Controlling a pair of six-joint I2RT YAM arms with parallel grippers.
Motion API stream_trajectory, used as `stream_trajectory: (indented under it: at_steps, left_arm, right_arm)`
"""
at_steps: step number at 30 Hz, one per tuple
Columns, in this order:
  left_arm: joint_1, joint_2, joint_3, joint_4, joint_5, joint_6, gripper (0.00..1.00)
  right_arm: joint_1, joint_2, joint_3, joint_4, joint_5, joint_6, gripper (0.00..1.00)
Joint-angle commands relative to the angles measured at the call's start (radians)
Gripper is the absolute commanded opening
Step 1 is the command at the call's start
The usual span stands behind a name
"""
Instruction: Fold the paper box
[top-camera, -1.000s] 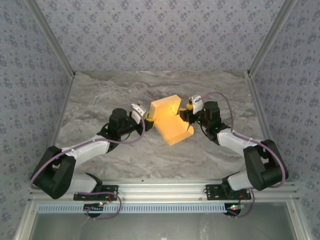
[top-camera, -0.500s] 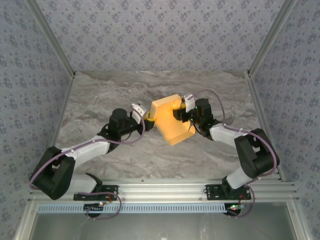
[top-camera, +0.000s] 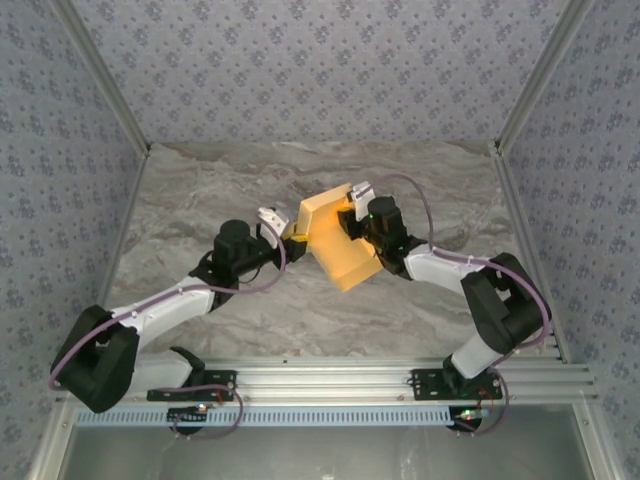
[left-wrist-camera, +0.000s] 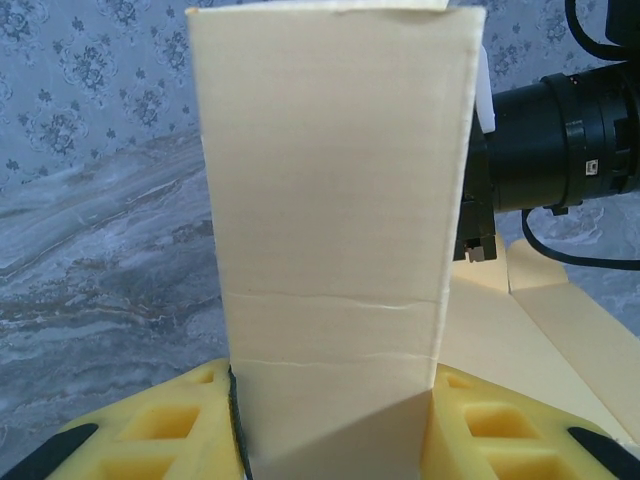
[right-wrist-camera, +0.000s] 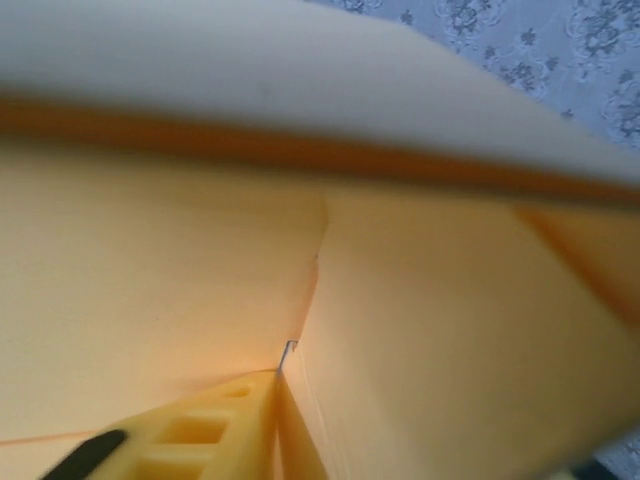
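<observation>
Top external — paper box (top-camera: 338, 245) pinched in left fingers (left-wrist-camera: 160, 435), right fingers (right-wrist-camera: 205, 440) touching, grip unclear

Matt, creased thin-cardboard paper box (top-camera: 335, 255), smooth marble-look table (top-camera: 200, 200) — moulded yellow plastic left end effector fingers (left-wrist-camera: 170, 420)

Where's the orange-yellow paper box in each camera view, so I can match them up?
Top external: paper box at table centre, between the two arms.
Left wrist: paper box as a tall pale panel rising mid-frame from the bottom edge.
Right wrist: paper box very close, orange walls meeting at a mid-frame crease.
Shared landmark: patterned wallpaper.
</observation>
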Motion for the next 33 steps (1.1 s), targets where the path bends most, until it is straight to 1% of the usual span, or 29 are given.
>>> stream_trajectory:
  at_steps: [1,2,4,8,10,15,21,24,29,33]
  left_arm:
    - [-0.009,-0.032,0.009,0.036,0.001,-0.015,0.38]
    - [-0.009,-0.033,0.009,0.034,0.0,-0.013,0.38]
    - [-0.009,-0.036,0.008,0.025,-0.003,-0.004,0.38]
    - [-0.01,-0.043,-0.003,0.028,0.002,0.0,0.39]
    - [-0.01,-0.044,-0.009,0.041,0.018,-0.001,0.39]
    - [-0.012,-0.037,-0.017,0.052,0.023,0.005,0.39]
    - [-0.021,-0.039,-0.02,0.072,0.032,-0.005,0.39]
    - [-0.026,-0.042,-0.021,0.069,0.03,-0.004,0.39]
    - [-0.029,-0.046,-0.018,0.075,0.031,-0.005,0.39]
    - [-0.033,-0.041,-0.018,0.072,0.031,-0.001,0.39]
  right_arm:
    - [-0.012,-0.019,-0.017,0.015,0.066,-0.01,0.42]
    - [-0.019,-0.035,-0.029,0.031,0.013,-0.008,0.45]
    - [-0.056,-0.079,-0.065,0.064,-0.148,0.0,0.46]
    - [-0.08,-0.147,-0.108,0.071,-0.24,-0.065,0.48]
    - [-0.1,-0.16,-0.131,0.11,-0.264,-0.043,0.49]
    - [-0.122,-0.165,-0.173,0.256,-0.237,0.044,0.49]
    - [-0.115,-0.117,-0.134,0.295,-0.214,0.043,0.49]
    - [-0.119,-0.095,-0.113,0.313,-0.231,0.053,0.5]
    - [-0.124,-0.068,-0.089,0.319,-0.18,0.057,0.48]
    - [-0.134,-0.059,-0.084,0.351,-0.204,0.071,0.47]
